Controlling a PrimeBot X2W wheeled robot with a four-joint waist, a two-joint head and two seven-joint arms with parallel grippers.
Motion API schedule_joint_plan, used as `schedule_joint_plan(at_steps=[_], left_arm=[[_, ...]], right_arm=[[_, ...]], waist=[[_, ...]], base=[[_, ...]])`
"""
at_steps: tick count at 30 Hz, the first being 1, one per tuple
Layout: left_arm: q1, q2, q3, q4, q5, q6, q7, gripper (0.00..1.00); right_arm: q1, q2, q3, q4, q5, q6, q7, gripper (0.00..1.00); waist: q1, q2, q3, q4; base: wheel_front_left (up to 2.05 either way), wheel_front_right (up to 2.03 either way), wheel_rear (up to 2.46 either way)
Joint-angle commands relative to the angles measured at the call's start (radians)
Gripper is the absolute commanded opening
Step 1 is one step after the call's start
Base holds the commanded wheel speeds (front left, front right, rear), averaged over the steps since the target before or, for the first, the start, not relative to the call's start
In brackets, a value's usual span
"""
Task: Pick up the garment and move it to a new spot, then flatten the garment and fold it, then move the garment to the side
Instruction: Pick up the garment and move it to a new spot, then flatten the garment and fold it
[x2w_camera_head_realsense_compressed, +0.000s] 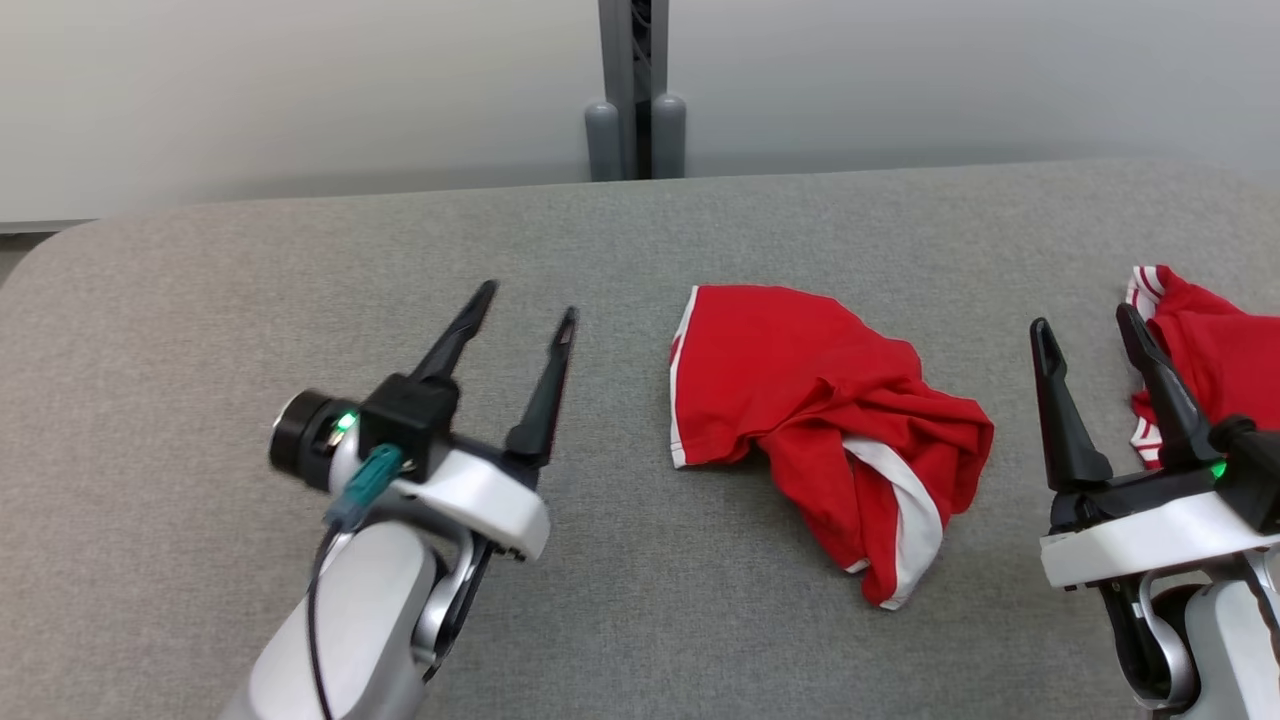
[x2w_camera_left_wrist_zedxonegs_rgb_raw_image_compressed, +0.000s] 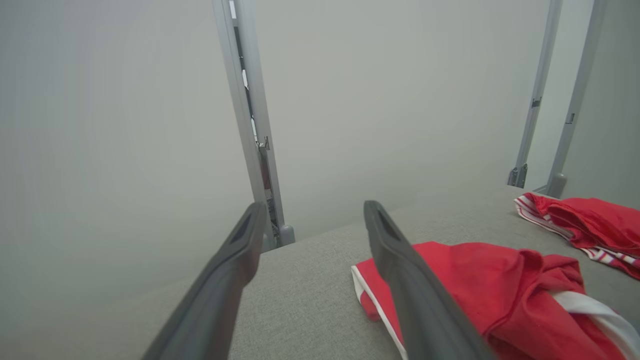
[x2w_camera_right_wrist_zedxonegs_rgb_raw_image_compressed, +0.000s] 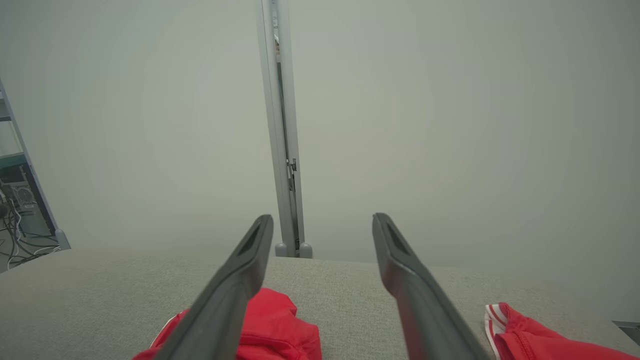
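Our red, white-trimmed garment (x2w_camera_head_realsense_compressed: 790, 390) lay crumpled at the middle of the grey counter (x2w_camera_head_realsense_compressed: 250, 260), between our jaws, both pairs wide and empty. We judged it light, soft, limp; its flat left hem looked easiest to pinch. Another red cloth (x2w_camera_head_realsense_compressed: 1215, 345) lay at the right; a pale wall (x2w_camera_head_realsense_compressed: 300, 90) stood behind.

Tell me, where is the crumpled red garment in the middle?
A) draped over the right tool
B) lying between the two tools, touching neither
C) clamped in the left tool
B: the red garment lies loose on the grey surface, apart from the open left tool and the open right tool.
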Motion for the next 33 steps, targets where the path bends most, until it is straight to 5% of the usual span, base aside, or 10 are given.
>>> schedule_joint_plan(at_steps=[1, 4, 9, 22, 33], left_arm=[[0.049, 0.01, 0.036, -0.035, -0.013, 0.021, -0.004, 1.0], [0.139, -0.003, 0.117, -0.105, -0.025, 0.064, -0.004, 1.0], [0.256, -0.045, 0.193, -0.184, -0.01, 0.075, -0.003, 1.0], [0.369, -0.098, 0.304, -0.179, 0.056, -0.012, -0.003, 1.0], [0.326, -0.1, 0.269, -0.137, 0.047, -0.001, -0.004, 1.0]], right_arm=[[0.01, -0.007, 0.003, -0.008, -0.001, 0.0, 0.006, 1.0], [0.022, -0.018, 0.024, -0.009, -0.009, 0.0, 0.013, 1.0], [0.026, -0.016, 0.041, 0.002, 0.0, 0.0, 0.013, 1.0], [0.022, -0.033, 0.096, 0.033, 0.002, 0.0, 0.007, 1.0], [-0.1, -0.222, 0.353, 0.057, 0.069, 0.0, 0.178, 1.0]], waist=[[0.0, 0.0, -0.014, 0.016], [0.0, 0.0, -0.018, 0.02], [0.0, 0.0, -0.018, 0.022], [0.0, 0.0, -0.013, 0.032], [0.0, 0.0, 0.044, 0.07]], base=[[0.0, 0.0, 0.0], [0.0, 0.0, 0.0], [0.0, 0.0, 0.0], [0.0, 0.0, 0.0], [0.0, 0.0, 0.0]])
